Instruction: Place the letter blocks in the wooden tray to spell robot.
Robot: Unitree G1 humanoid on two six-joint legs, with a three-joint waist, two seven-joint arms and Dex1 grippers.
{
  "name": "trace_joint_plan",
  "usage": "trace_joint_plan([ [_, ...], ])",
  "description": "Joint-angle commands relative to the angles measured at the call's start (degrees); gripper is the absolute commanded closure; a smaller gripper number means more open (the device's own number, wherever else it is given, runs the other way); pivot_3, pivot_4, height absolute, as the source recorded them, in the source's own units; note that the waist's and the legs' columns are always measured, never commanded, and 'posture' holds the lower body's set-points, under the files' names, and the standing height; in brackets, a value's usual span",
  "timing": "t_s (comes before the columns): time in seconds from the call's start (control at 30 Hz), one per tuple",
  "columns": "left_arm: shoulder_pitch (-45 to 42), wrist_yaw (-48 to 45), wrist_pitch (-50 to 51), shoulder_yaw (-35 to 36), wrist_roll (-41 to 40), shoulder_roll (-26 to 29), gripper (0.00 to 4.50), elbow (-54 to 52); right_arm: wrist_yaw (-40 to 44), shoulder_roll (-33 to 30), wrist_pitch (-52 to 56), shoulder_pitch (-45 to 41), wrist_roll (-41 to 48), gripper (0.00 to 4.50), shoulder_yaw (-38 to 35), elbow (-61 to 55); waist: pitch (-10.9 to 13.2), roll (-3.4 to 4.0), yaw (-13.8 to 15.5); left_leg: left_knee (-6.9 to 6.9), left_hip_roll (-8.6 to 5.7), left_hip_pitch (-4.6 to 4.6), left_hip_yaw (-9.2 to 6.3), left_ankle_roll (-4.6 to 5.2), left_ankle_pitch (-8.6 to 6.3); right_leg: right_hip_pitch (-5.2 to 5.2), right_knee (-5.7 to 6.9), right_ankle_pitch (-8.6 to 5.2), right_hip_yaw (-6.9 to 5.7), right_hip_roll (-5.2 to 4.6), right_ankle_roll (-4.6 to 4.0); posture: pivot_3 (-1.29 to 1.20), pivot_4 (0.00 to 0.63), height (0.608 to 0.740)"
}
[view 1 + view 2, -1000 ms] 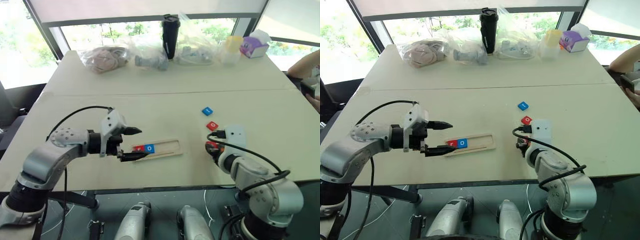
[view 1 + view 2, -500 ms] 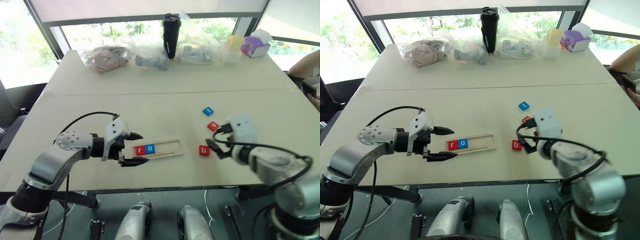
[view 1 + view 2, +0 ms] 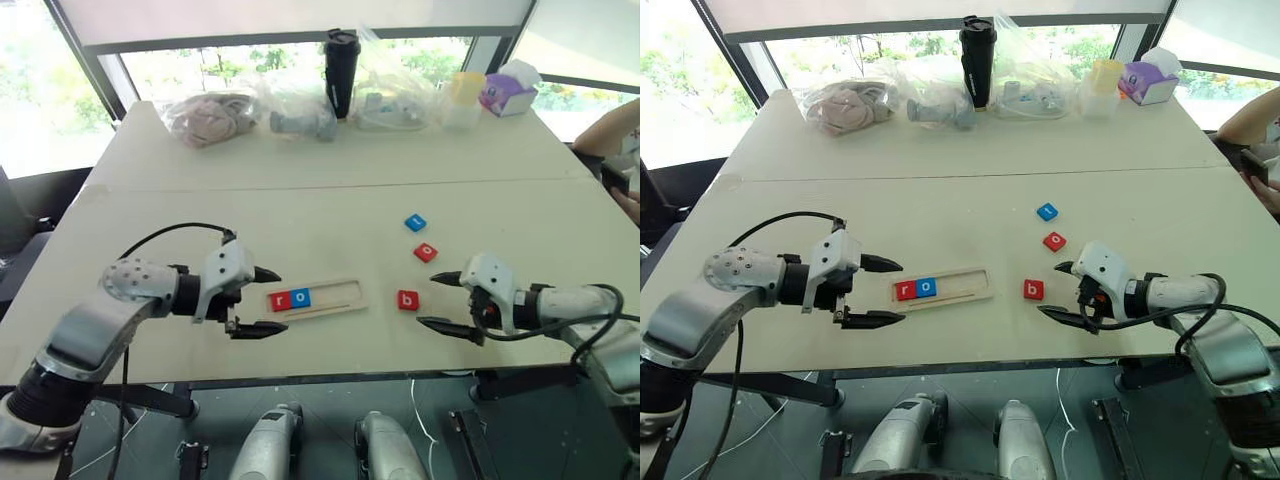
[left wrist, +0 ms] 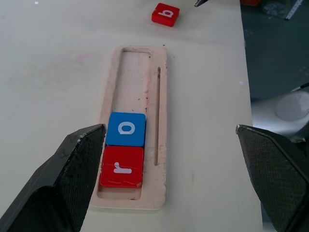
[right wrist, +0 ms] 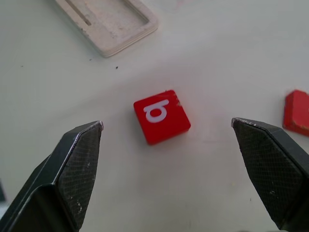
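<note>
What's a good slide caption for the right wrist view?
Open right claw hovering over the red b block on the table, wooden tray corner beyond.

A black tumbler [image 3: 341,72] stands among plastic bags [image 3: 215,114] along the table's [image 3: 330,165] far edge.

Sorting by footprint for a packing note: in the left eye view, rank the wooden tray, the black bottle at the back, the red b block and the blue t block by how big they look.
1. wooden tray
2. black bottle, though it stands farther away, so this is unsure
3. red b block and blue t block: look alike, not ranked
</note>
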Motion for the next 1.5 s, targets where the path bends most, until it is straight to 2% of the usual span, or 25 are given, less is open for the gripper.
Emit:
trace_joint_plan([
  [0.03, 0.5, 0.9, 0.7, 2.1, -0.9, 0.3, 0.0, -2.6, 2.7, 0.4, -3.9, -2.3, -0.8, 0.07, 0.8, 3.3, 0.0, 0.0, 0.2, 0.0, -0.01, 0.0, 0.0, 0.02, 0.02, -0.01, 0.02, 0.0, -0.01, 0.0, 0.01, 0.0, 0.15, 0.74],
  [0.23, 1.3, 1.8, 1.5, 2.9, -1.0, 0.6, 0.0, -3.4, 5.5, 1.1, -8.3, -4.5, -3.2, 0.07, 3.6, 8.4, 0.0, 0.0, 0.2, 0.02, -0.01, 0.06, 0.01, -0.06, -0.03, 0.01, 0.15, 0.0, -0.01, 0.0, 0.01, 0.0, 0.15, 0.74],
  [0.27, 1.4, 2.0, 1.6, 3.1, -1.1, 0.6, 0.0, -3.6, 5.9, 1.2, -8.9, -4.7, -3.6, 0.3, 4.0, 9.2, 0.0, 0.0, 0.2, 0.03, -0.01, 0.07, 0.01, -0.07, -0.04, 0.01, 0.17, 0.0, -0.01, 0.0, 0.0, 0.0, 0.15, 0.74],
  [0.37, 1.8, 2.5, 1.9, 3.7, -1.2, 0.7, 0.0, -3.9, 6.6, 1.9, -9.8, -5.4, -3.9, 1.41, 4.4, 11.0, 0.0, 0.0, 0.2, 0.04, -0.01, 0.08, 0.01, -0.07, -0.04, 0.01, 0.18, 0.0, -0.01, 0.0, 0.0, 0.0, 0.15, 0.74],
  [0.47, 2.1, 2.8, 2.1, 4.3, -1.2, 1.0, 0.0, -3.8, 7.1, 2.5, -10.1, -6.1, -4.1, 3.07, 4.6, 12.5, 0.0, 0.0, 0.1, 0.04, -0.01, 0.08, 0.01, -0.07, -0.04, 0.0, 0.19, 0.0, -0.01, 0.0, 0.0, 0.0, 0.15, 0.74],
  [0.5, 2.2, 2.8, 2.0, 4.6, -1.2, 1.1, 0.0, -3.6, 7.3, 2.7, -10.2, -6.3, -4.2, 3.41, 4.6, 13.0, 0.0, 0.0, 0.0, 0.04, -0.01, 0.08, 0.01, -0.07, -0.03, 0.0, 0.2, 0.0, -0.01, 0.0, 0.01, 0.0, 0.15, 0.74],
  [0.63, 2.5, 2.7, 2.0, 6.0, -1.0, 2.2, 0.0, -2.7, 7.4, 2.9, -8.7, -7.9, -3.1, 3.4, 3.7, 12.7, 0.0, 0.0, 0.0, 0.04, -0.01, 0.08, 0.01, -0.07, -0.03, 0.0, 0.22, 0.0, -0.01, 0.01, 0.01, 0.0, 0.15, 0.74],
  [0.73, 3.3, 1.8, 1.4, 7.5, -0.6, 3.8, 0.0, -1.6, 8.3, 3.7, -4.5, -12.3, -0.6, 3.4, 3.9, 9.0, 0.0, 0.02, -0.2, 0.04, -0.01, 0.08, 0.01, -0.08, -0.03, -0.02, 0.25, 0.0, 0.0, 0.01, 0.01, 0.0, 0.15, 0.74],
  [0.9, 5.1, 0.1, 0.5, 8.4, 0.0, 6.5, 0.0, -0.9, 11.6, 8.1, -2.0, -21.1, -2.5, 3.4, 11.3, 7.5, 0.0, 0.03, -0.4, -0.03, 0.0, 0.1, 0.04, -0.09, -0.04, -0.12, 0.31, 0.0, 0.03, 0.03, 0.0, 0.0, 0.15, 0.74],
  [1.1, 5.5, 1.4, 0.1, 8.4, 0.8, 6.1, 0.0, -0.8, 13.6, 15.2, -4.4, -29.0, -7.3, 3.4, 19.0, 14.5, 0.0, 0.03, 0.0, 0.02, -0.04, 0.08, 0.03, -0.09, -0.04, -0.25, 0.26, 0.01, 0.02, 0.0, 0.01, 0.0, 0.15, 0.74],
  [1.23, 9.2, 2.9, 1.7, 10.1, -0.6, 5.7, 0.0, -4.2, 15.3, 18.4, -8.6, -33.2, -11.6, 3.4, 23.1, 22.9, 0.0, 0.02, -0.3, 0.03, -0.09, 0.1, 0.05, -0.1, -0.05, -0.24, 0.25, 0.02, 0.03, -0.02, 0.02, 0.0, 0.15, 0.74],
  [1.5, 12.5, 5.7, 3.0, 11.6, -1.7, 5.2, 0.0, -7.1, 18.5, 22.4, -14.0, -37.5, -14.5, 3.4, 24.8, 31.4, 0.0, 0.02, -0.4, -0.06, -0.07, 0.12, 0.04, -0.18, 0.0, -0.26, 0.56, 0.11, 0.03, 0.04, 0.17, 0.0, 0.15, 0.74],
])
